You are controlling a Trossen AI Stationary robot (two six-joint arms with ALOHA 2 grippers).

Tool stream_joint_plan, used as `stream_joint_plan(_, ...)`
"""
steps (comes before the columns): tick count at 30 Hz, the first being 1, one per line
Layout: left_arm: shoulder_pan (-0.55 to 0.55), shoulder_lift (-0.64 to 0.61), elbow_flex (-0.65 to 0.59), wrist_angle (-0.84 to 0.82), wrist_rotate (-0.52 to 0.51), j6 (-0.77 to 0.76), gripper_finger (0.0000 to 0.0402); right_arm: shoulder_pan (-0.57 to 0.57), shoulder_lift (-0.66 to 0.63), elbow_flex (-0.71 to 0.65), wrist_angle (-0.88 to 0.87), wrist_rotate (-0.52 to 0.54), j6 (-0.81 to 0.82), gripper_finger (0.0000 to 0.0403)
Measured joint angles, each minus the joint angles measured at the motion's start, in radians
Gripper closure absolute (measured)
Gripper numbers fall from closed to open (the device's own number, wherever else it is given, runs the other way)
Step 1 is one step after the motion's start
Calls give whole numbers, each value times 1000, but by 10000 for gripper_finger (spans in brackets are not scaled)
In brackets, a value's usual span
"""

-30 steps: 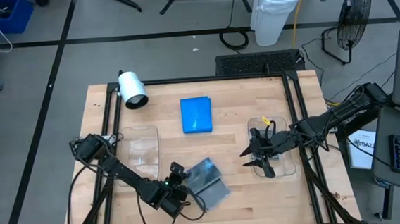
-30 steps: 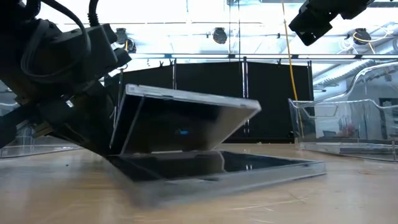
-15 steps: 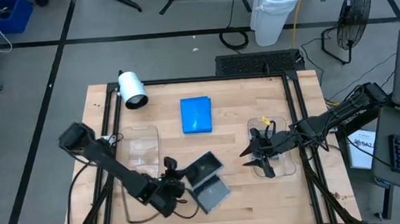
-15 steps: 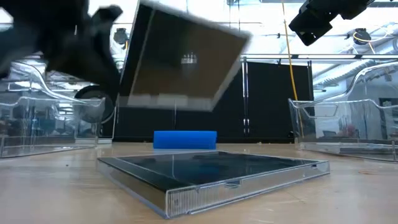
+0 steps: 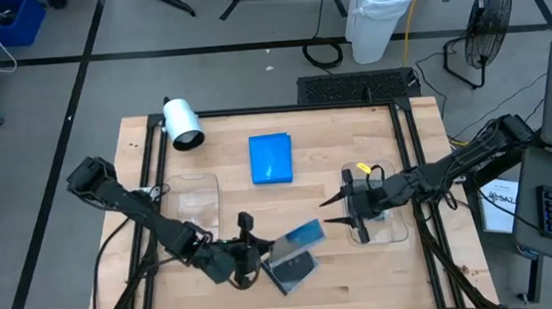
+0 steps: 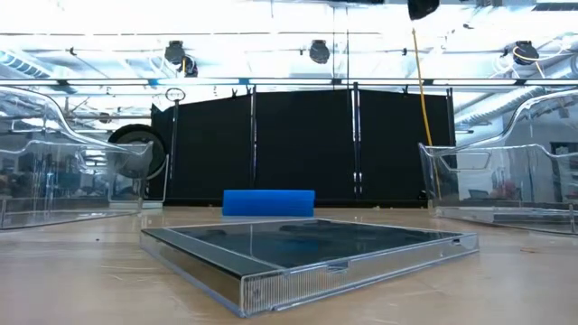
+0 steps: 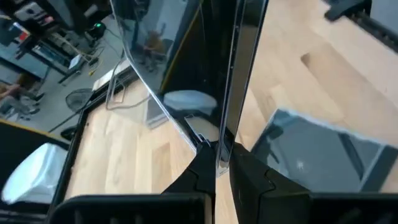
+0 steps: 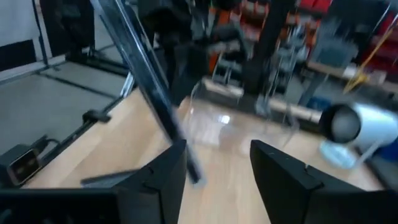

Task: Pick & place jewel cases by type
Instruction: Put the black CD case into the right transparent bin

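Note:
My left gripper (image 5: 255, 246) is shut on a dark translucent jewel case (image 5: 299, 236), held above the near middle of the table. A second dark case (image 5: 296, 268) lies flat on the wood just below it, also clear in the low view (image 6: 307, 246). A bright blue case (image 5: 272, 160) lies flat toward the far middle. My right gripper (image 5: 338, 210) hangs open over the right clear tray (image 5: 390, 226), its fingers pointing left toward the held case. The right wrist view shows that case edge-on (image 8: 143, 68). My left gripper (image 7: 222, 171) pinches the dark case between its two fingers by one edge (image 7: 222, 146). The fingers come roughly level from the table's left. The case is lifted clear of the table and of the other case, tipped up on edge and slanting.
A clear rounded tray (image 5: 194, 201) sits on the left and another on the right. A white cylinder-shaped device (image 5: 183, 122) lies at the far left corner. A black frame rail (image 5: 413, 164) runs along the table's sides. Bare wood shows between the blue case and the trays.
My left gripper has risen with the upper dark case and shifted slightly right. The case, which leaned on the lower one, is now lifted clear and tipped up, out of the low view. The lower case has stayed flat. My right gripper has turned to point left.

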State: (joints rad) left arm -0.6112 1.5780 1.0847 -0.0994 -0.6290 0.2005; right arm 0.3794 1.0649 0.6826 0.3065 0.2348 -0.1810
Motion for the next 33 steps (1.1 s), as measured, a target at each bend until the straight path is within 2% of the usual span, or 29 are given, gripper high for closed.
stream_joint_plan(3, 25, -1, 0, 1, 30, -3, 376, 0, 2, -33, 108, -9, -34, 229)
stream_joint_plan(7, 63, 0, 0, 3, 72, 8, 376, 0, 2, -60, 180, -88, -27, 229)
stream_joint_plan(12, 95, 0, 0, 3, 139, 27, 376, 19, 2, -70, 181, -106, -15, 226)
stream_joint_plan(22, 100, -32, 0, -77, 129, 8, 376, 35, -23, -70, 126, -107, 0, 225)
stream_joint_plan(33, 144, -40, 1, -22, 209, 21, 376, 10, 1, -70, 169, -106, 5, 227)
